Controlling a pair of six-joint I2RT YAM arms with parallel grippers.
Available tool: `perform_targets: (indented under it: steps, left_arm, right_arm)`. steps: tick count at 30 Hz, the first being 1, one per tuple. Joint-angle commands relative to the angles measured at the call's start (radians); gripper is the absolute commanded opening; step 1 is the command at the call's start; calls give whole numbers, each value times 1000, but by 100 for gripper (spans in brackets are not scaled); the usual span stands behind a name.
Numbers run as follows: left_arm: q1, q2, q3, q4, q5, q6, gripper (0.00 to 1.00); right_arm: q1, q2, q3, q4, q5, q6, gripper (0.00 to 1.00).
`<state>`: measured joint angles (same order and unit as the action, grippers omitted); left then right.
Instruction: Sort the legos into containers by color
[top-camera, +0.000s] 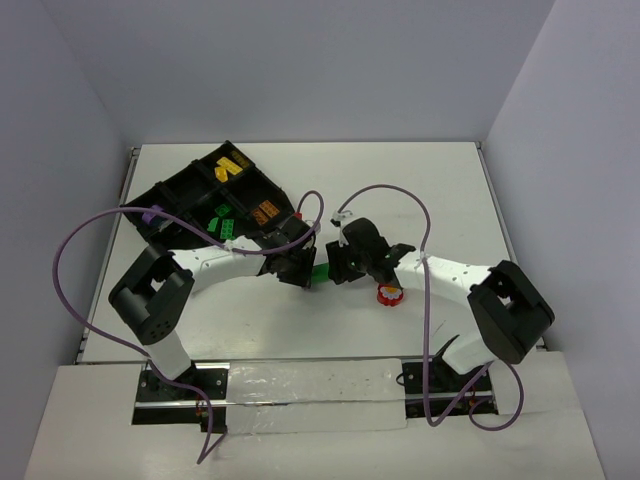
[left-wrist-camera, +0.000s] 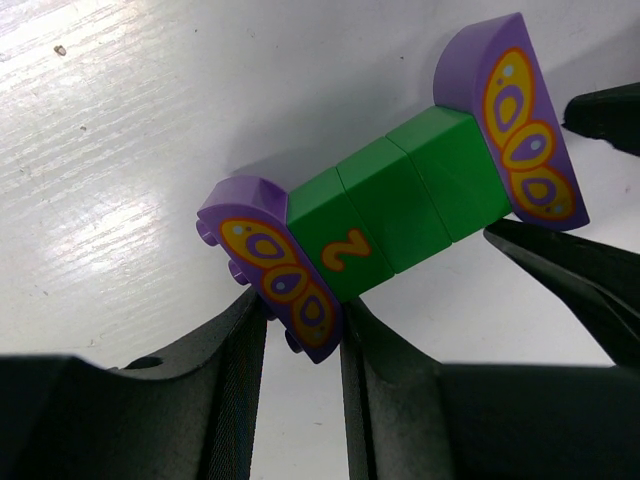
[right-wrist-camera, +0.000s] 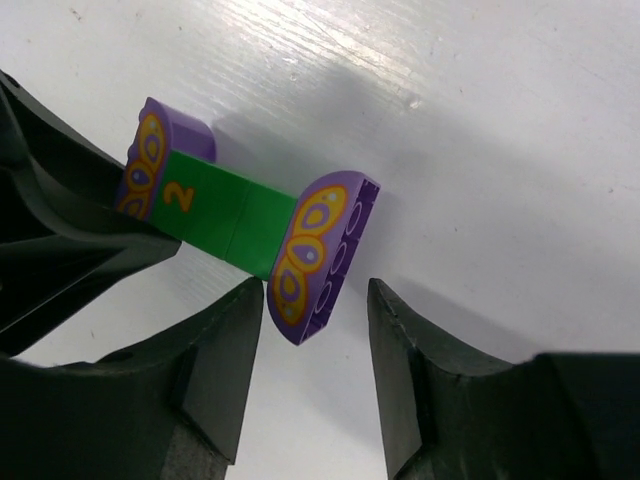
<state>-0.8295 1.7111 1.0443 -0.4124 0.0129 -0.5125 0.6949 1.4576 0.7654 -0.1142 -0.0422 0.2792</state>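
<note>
A green bar with purple butterfly-printed ends (left-wrist-camera: 400, 195) hangs just above the white table between my two grippers. My left gripper (left-wrist-camera: 300, 320) is shut on one purple end, its fingers pressed on both sides. My right gripper (right-wrist-camera: 315, 300) is open around the other purple end (right-wrist-camera: 320, 240), with a gap on the right side. From the top view, the bar (top-camera: 320, 272) lies between the left gripper (top-camera: 303, 265) and the right gripper (top-camera: 338, 262). The black divided tray (top-camera: 170, 195) at the back left holds yellow (top-camera: 232, 168), green (top-camera: 222, 220) and orange (top-camera: 264, 212) bricks.
A red-and-white brick (top-camera: 388, 295) lies on the table beside the right arm's wrist. Purple cables loop over both arms and over the tray's left corner. Grey walls close in the table on three sides.
</note>
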Motion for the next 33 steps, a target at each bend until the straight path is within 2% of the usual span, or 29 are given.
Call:
perform_targets:
  steps: [1, 3, 7, 9, 10, 11, 12, 13, 21, 28, 33]
  left_arm:
    - [3, -43, 27, 27, 27, 2, 0]
    - [4, -42, 26, 29, 28, -1, 0]
    - [3, -40, 31, 25, 26, 5, 0]
    - [4, -44, 31, 24, 22, 7, 0]
    - [4, -44, 29, 25, 19, 9, 0]
    - [4, -44, 25, 26, 15, 11, 0]
    - [6, -44, 22, 27, 13, 11, 0]
    - [6, -44, 19, 27, 12, 12, 0]
    - [32, -59, 5, 12, -8, 46, 0]
    - [53, -78, 12, -9, -7, 60, 0]
    - [67, -107, 29, -28, -33, 54, 0]
  right_arm:
    - [-5, 22, 46, 18, -3, -21, 49]
    - [-6, 32, 52, 18, -5, -18, 44]
    - [-6, 38, 46, 25, -4, -10, 42]
    - [-6, 38, 40, 29, -1, -5, 35]
    - [-7, 36, 37, 30, 7, 2, 23]
    - [-9, 32, 34, 30, 19, 11, 7]
    - [-14, 27, 32, 30, 21, 18, 7]
    - [-21, 23, 29, 30, 21, 26, 0]
    - [-144, -42, -52, 50, 18, 73, 0]
    - [-156, -55, -55, 34, 38, 73, 0]
    - [-156, -39, -36, -10, 123, 101, 0]
